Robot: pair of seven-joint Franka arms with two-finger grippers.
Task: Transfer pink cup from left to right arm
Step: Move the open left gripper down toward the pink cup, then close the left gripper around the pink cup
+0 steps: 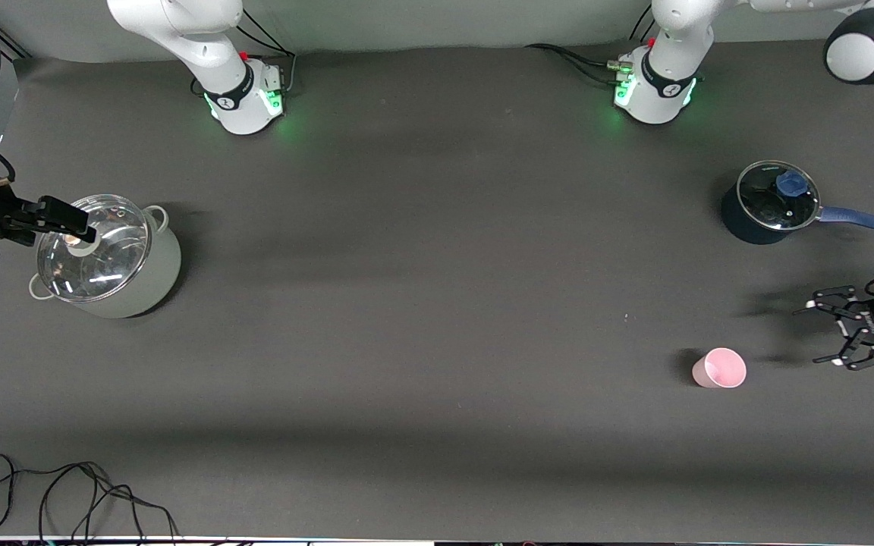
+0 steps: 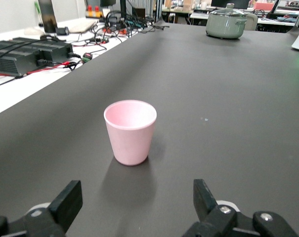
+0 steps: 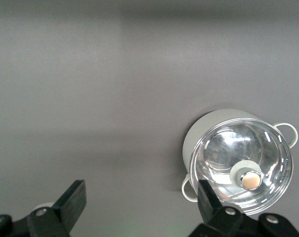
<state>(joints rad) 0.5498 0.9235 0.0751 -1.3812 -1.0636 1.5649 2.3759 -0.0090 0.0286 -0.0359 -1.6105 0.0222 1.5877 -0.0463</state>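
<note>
The left arm is running off the front view's edge at its own end of the table, so the part between its elbow and wrist is out of view; its fingers are standing spread apart and holding nothing, low and level with the pink cup (image 1: 719,368), which is sitting upright on the table (image 1: 422,303) just beside it, apart from both fingers (image 2: 65,200). The right arm is likewise cut off at the other end; the right gripper (image 1: 79,222) is hanging over the grey-green pot (image 1: 114,258), its fingers spread and empty, partly covering the glass lid's knob (image 3: 248,177). A dark saucepan (image 1: 771,203) with a blue handle is standing farther from the front camera than the cup. Loose black cable (image 1: 65,493) is lying at the near table edge.
</note>
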